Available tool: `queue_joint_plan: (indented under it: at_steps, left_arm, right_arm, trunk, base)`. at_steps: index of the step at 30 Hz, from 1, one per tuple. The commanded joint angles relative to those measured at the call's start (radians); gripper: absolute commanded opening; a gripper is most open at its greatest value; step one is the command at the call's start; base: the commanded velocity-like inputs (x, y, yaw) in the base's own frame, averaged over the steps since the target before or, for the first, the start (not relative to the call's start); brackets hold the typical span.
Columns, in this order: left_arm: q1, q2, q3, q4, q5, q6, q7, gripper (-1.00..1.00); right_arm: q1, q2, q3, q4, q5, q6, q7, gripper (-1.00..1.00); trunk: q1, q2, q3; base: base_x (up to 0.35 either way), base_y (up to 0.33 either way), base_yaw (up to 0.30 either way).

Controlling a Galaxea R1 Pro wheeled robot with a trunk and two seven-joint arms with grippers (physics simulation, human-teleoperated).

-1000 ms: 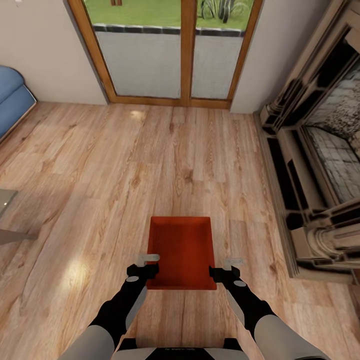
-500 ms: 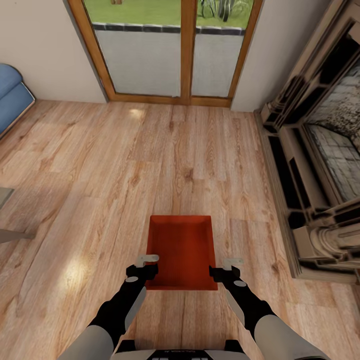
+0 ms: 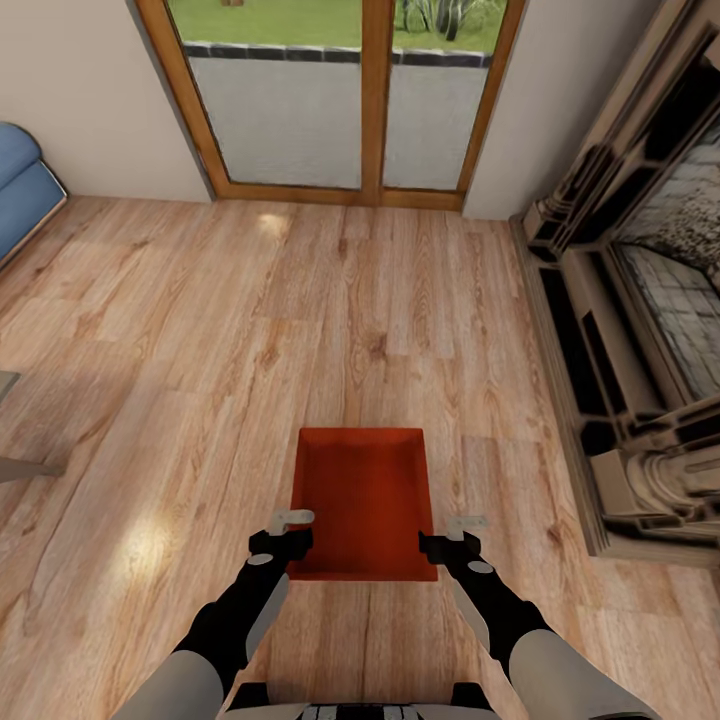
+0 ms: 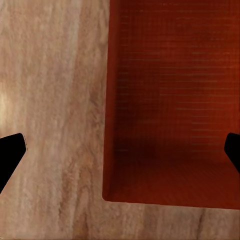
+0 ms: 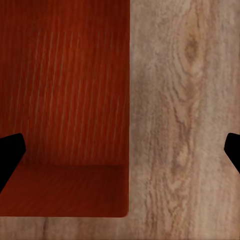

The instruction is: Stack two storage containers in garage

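Observation:
One orange-red open-top storage container (image 3: 365, 495) lies on the light wood plank floor of the living room, just ahead of me in the head view. My left gripper (image 3: 290, 531) is open at its near left corner. In the left wrist view the left gripper (image 4: 120, 152) straddles the container's (image 4: 170, 100) side wall, fingertips wide apart. My right gripper (image 3: 453, 534) is open at the near right corner. In the right wrist view the right gripper (image 5: 120, 152) straddles the container's (image 5: 65, 100) other side wall. Neither gripper holds anything.
An ornate stone fireplace (image 3: 640, 330) runs along the right. Wood-framed glass doors (image 3: 340, 100) stand in the far wall. A blue sofa (image 3: 20, 190) is at the far left, and a grey furniture corner (image 3: 8, 440) pokes in at the left edge. Wood floor (image 3: 300, 300) lies between.
The whole picture has shifted slightly, so the camera has moved. Both grippers keep their places at the container's near corners, still open.

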Motion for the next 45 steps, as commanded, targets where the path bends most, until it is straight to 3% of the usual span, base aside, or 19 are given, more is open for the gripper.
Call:
queue_joint_plan:
  at_steps: [1, 12, 22, 32, 45]
  left_arm:
    - [0.0, 0.003, -0.005, 0.001, 0.01, 0.004, 0.009, 1.0]
    - [0.0, 0.015, -0.005, 0.01, 0.01, 0.004, 0.009, 1.0]
    - [0.0, 0.015, -0.005, 0.01, 0.011, 0.003, 0.009, 1.0]
    - [0.0, 0.015, -0.005, 0.01, 0.013, -0.045, 0.008, 1.0]
    - [0.0, 0.015, 0.0, 0.036, 0.016, -0.037, 0.008, 1.0]
  right_arm:
    - [0.0, 0.0, 0.007, 0.0, -0.003, 0.0, -0.007, 1.0]
    - [0.0, 0.0, 0.007, 0.0, -0.003, 0.0, -0.007, 1.0]
    - [0.0, 0.0, 0.007, 0.0, -0.003, 0.0, -0.006, 1.0]
    - [0.0, 0.0, 0.007, 0.0, -0.003, 0.0, -0.006, 1.0]
    - [0.0, 0.0, 0.007, 0.0, -0.003, 0.002, -0.006, 1.0]
  trunk:
    - [0.004, -0.008, -0.004]
    - [0.046, -0.085, -0.038]
    - [0.084, -0.155, -0.069]
    - [0.123, -0.225, -0.101]
    - [0.173, -0.316, -0.142]
  base:
    - [0.0, 0.0, 0.0]
    - [0.0, 0.0, 0.0]
    - [0.0, 0.0, 0.0]
    - [0.0, 0.0, 0.0]
    - [0.0, 0.0, 0.0]
